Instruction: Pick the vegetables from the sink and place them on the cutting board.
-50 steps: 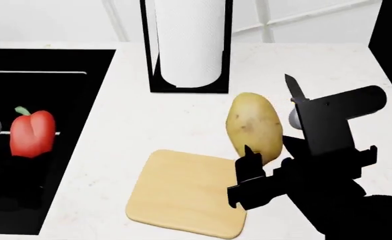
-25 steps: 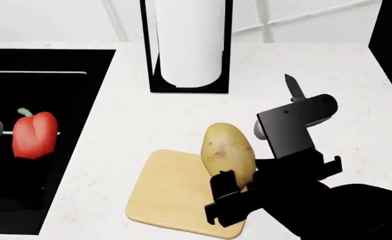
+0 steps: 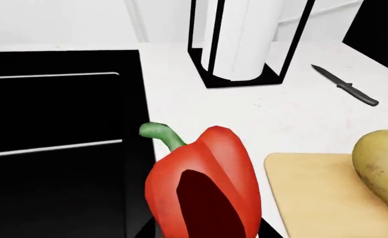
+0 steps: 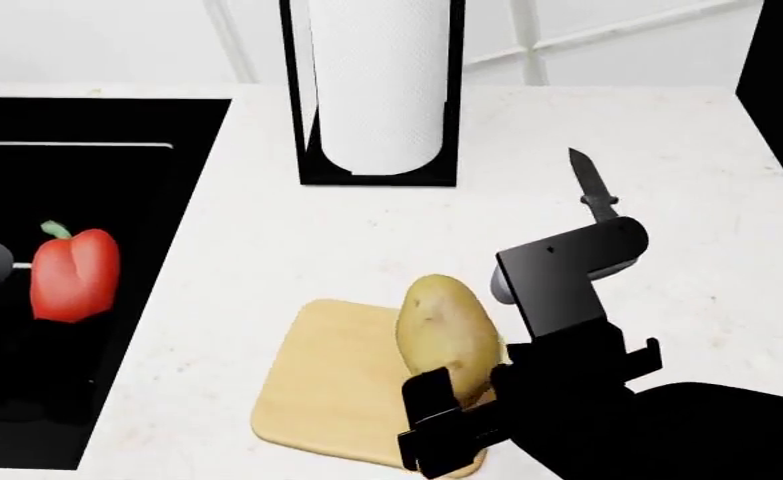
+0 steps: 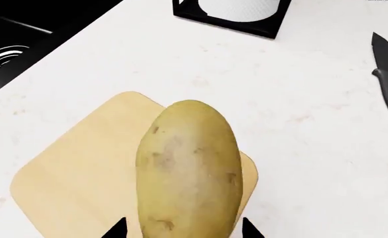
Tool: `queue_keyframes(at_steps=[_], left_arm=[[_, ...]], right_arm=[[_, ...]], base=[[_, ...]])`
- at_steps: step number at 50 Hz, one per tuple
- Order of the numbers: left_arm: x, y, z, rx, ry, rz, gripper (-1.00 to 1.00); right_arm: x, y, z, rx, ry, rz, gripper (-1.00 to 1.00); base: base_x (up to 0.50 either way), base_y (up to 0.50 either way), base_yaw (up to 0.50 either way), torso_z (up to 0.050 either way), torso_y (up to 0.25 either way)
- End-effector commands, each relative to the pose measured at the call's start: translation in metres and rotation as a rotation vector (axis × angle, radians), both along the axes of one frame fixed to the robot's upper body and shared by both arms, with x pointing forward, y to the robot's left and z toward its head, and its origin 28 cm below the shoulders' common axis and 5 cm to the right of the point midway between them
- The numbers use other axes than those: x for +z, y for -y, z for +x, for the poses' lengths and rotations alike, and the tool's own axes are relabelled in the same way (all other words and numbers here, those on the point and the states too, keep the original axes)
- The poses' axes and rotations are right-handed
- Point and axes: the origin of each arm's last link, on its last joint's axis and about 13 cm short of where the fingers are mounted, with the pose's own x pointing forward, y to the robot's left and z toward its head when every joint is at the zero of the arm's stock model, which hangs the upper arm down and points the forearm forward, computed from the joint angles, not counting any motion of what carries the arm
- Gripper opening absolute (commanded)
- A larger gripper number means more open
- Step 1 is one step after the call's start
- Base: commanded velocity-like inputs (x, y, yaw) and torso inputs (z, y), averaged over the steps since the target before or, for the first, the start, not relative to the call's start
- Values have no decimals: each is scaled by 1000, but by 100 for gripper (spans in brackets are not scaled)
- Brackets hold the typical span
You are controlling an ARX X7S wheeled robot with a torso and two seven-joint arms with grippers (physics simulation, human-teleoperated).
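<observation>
The red bell pepper (image 4: 74,272) with a green stem hangs over the black sink (image 4: 98,180), close to its right wall. My left gripper (image 3: 203,234) is shut on the pepper (image 3: 203,188). The yellowish-tan potato (image 4: 447,335) stands upright over the right part of the tan cutting board (image 4: 324,390). My right gripper (image 4: 465,405) is shut on the potato, with a black fingertip (image 5: 120,229) at each side of the potato (image 5: 188,173). I cannot tell whether the potato touches the board (image 5: 75,183).
A paper towel roll in a black holder (image 4: 375,90) stands on the white counter behind the board. A black knife (image 4: 591,185) lies to the right of it. The sink drain (image 5: 2,53) shows in the right wrist view.
My right gripper has carried the potato left and down, from beside the board to over its right part. The pepper has drifted slightly right.
</observation>
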Motion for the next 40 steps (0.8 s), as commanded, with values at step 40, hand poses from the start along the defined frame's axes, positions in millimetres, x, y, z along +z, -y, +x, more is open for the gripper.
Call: queue_keyframes(at_steps=[40], left_arm=[[4, 88, 37, -374, -21, 77, -100]], right_arm=[[72, 18, -3, -227, 436, 179, 100]], base=[[0, 0, 0, 0, 0]])
